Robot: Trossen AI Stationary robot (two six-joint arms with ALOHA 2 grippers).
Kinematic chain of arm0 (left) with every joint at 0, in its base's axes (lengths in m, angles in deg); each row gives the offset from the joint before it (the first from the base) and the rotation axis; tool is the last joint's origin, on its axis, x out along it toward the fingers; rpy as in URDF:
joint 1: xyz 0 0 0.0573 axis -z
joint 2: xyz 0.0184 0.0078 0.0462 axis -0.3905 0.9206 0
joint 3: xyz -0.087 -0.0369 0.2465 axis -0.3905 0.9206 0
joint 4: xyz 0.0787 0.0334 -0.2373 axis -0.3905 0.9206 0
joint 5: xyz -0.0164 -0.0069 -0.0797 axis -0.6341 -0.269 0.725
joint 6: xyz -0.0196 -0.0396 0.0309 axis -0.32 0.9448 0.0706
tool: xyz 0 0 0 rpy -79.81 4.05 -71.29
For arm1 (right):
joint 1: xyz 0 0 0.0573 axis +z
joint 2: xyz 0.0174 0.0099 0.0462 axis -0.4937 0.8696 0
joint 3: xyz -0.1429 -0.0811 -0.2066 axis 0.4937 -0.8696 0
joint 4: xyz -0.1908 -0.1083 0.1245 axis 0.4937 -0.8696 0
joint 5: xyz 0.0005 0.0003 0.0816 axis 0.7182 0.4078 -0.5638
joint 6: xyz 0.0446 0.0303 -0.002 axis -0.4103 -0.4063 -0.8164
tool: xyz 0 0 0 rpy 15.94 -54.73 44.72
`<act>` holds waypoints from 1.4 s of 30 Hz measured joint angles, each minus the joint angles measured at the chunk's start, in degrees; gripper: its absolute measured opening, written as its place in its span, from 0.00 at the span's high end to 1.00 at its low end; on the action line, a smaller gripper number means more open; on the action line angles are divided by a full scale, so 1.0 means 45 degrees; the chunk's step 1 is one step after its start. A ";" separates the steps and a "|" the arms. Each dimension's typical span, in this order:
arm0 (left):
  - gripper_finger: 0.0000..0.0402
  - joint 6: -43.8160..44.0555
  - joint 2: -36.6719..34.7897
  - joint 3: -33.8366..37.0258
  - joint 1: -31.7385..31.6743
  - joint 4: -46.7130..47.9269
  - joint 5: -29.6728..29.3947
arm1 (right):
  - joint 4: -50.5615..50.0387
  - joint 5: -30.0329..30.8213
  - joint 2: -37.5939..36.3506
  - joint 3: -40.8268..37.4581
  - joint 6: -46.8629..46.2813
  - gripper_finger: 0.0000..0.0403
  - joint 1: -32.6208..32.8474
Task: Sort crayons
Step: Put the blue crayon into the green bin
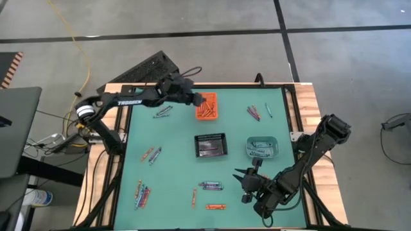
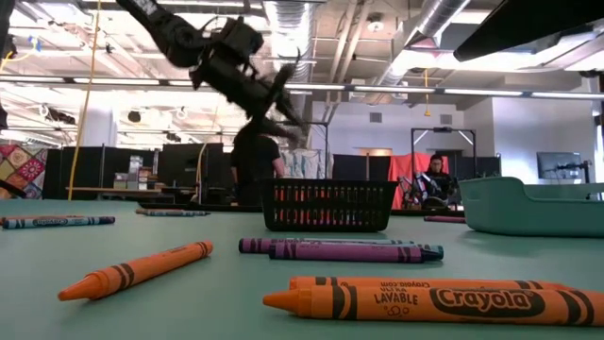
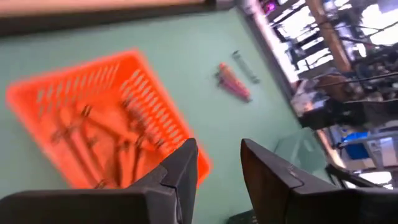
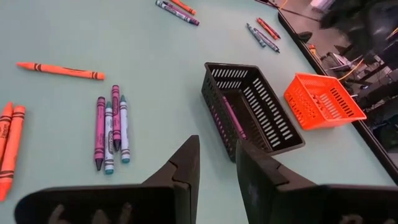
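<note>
At the near edge of the green table point(image 1: 173, 138), the right gripper point(image 1: 247, 186) waits well above the mat with its fingers apart and nothing between them. Just beside it lie loose crayons: an orange pair point(image 1: 216, 206) nearest the edge, one of them reading "Crayola" in the low view point(image 2: 429, 304), a purple-and-teal cluster point(image 1: 210, 185) a little farther in, and a single orange crayon point(image 1: 194, 197) to their left. More crayons point(image 1: 141, 192) sit in a bunch near the left front corner.

Toward the middle stands the black mesh bin point(image 1: 211, 145), with a purple crayon point(image 4: 233, 118) lying inside it. To its right is the teal bin point(image 1: 262, 148), holding several blue-teal crayons. Left of the black bin, a few crayons point(image 1: 151, 154) lie loose on the mat.

At the far side, the orange bin point(image 1: 207, 106) holds a heap of orange-red crayons point(image 3: 102, 140). The left gripper point(image 1: 198, 99) hangs above the orange bin's left rim, its fingers parted and empty in the left wrist view. Further loose crayons rest on the far mat: a small group point(image 1: 162, 112) to the left of the orange bin, and another group point(image 1: 259, 111) to its right, near the far right corner.
</note>
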 joint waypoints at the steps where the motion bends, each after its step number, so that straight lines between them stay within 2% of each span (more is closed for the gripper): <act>1: 0.73 -0.0337 -0.0136 -0.0294 0.0058 0.0467 -0.0124 | 0.0000 -0.0005 0.0000 0.0000 0.0000 0.75 -0.0021; 5: 0.75 -0.2079 -0.0685 -0.1496 0.0414 0.3584 -0.0952 | 0.0040 0.0001 0.0000 0.0000 0.0000 0.75 -0.0123; 10: 0.76 -0.4628 -0.1134 -0.2802 0.0821 0.9292 -0.3678 | 0.0264 -0.0012 0.0000 0.0000 -0.0068 0.75 -0.0209; 14: 0.76 -0.5744 -0.1067 -0.2890 0.0855 1.3212 -0.5610 | 0.0427 -0.0040 0.0000 0.0000 -0.0088 0.75 -0.0204; 16: 0.76 -0.6062 -0.1026 -0.2674 0.0848 1.4098 -0.6440 | 0.0427 -0.0050 0.0000 0.0000 -0.0092 0.75 -0.0204; 18: 0.76 -0.6318 -0.0997 -0.2101 0.0770 1.4304 -0.6796 | 0.0427 -0.0053 0.0000 0.0000 -0.0092 0.75 -0.0204; 21: 0.76 -0.6915 -0.0984 -0.1191 0.0477 1.3763 -0.6554 | 0.0418 -0.0068 0.0000 0.0000 -0.0097 0.75 -0.0204; 28: 0.76 -0.8643 -0.0979 0.0736 -0.0316 1.1379 -0.4482 | 0.0359 -0.0068 0.0000 0.0000 -0.0037 0.75 -0.0204; 42: 0.76 -0.9268 -0.0984 0.1157 -0.0316 0.9744 -0.4565 | 0.0504 -0.0270 0.0000 0.0000 0.0000 0.75 -0.0708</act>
